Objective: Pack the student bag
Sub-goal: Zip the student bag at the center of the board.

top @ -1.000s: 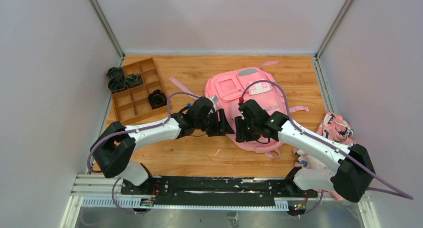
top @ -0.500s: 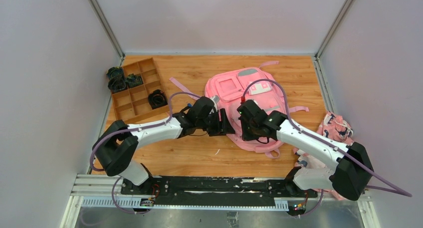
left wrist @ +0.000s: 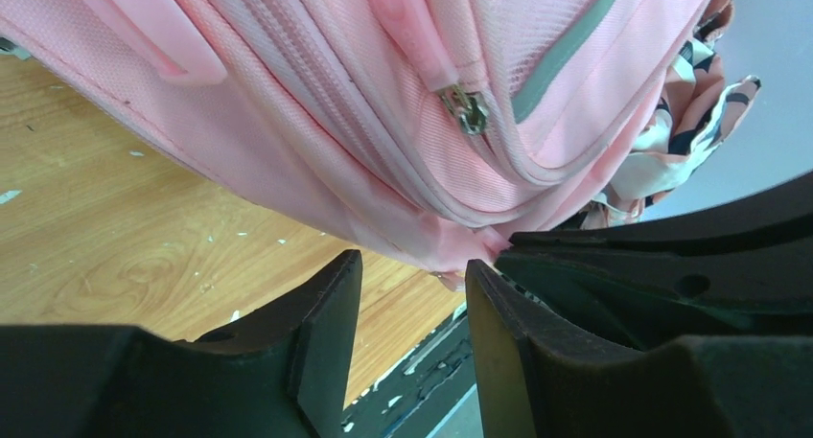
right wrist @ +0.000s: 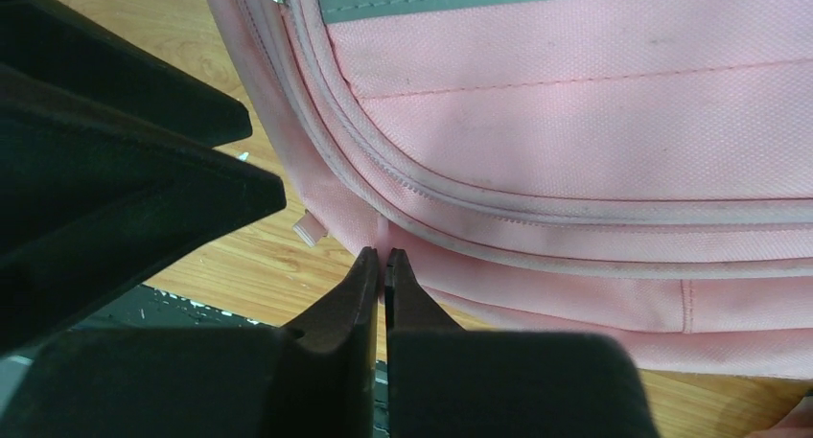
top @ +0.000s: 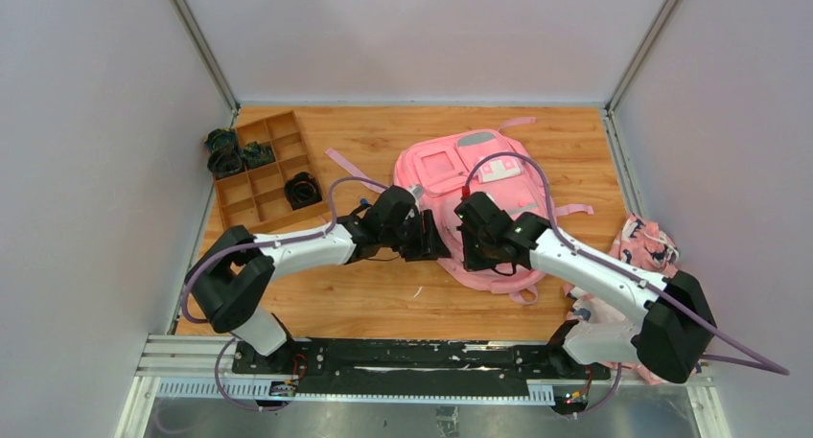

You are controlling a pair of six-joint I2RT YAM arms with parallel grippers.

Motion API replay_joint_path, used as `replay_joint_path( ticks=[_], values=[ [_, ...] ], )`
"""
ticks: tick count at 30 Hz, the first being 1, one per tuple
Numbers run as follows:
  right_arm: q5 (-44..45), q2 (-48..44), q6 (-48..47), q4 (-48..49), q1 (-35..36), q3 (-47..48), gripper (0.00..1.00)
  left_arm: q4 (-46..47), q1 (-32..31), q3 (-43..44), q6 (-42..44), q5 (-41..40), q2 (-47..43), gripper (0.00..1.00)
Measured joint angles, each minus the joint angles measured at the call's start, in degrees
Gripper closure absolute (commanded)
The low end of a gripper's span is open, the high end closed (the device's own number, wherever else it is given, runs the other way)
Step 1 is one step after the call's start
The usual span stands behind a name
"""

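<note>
Roughly: student bag (top: 436,165) flat, front up, long axis near-to-far.

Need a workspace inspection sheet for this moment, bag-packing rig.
Surface: wooden table, small pale flecks.
Job's things: student bag lies flat, centre-right.
Clutter: compartment tray rear left, holding black items; patterned cloth bundle at the right edge.
Grippers: left gripper open at the bag's near edge; right gripper shut, tips at the bag's seam.
Cables: purple cable loops over the bag.
Surroundings: white walls, metal rail.
</note>
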Motion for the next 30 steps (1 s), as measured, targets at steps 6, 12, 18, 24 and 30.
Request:
replay_joint_path(
  ticks=[6,12,18,24,30],
  values=[
    [0.26,-1.27,-1.33,-0.39,0.02,0.00,1.00,-0.09,0.00,1.22,0.15,-1.31,1.95,0.55],
    [0.55,-2.16,-3.63,-1.11,0.02,-0.02,1.00,-0.68,-0.04,4.68,0.61,-1.62,5.90,0.73],
    [2.84,-2.73,-4.98,-2.14,0.02,-0.07,1.00,-4.20,-0.28,9.11,3.28,-2.38,8.68,1.00],
    [8.02,-6.86,-3.69,-2.97,0.39,-2.12,1.00,-7.50,1.03,9.73,6.19,-2.75,6.47,1.00],
    [15.41,-10.01,-2.64,-3.21,-0.74,-5.20,1.00,-10.82,8.04,8.44,9.33,-3.17,2.97,1.00]
  ],
)
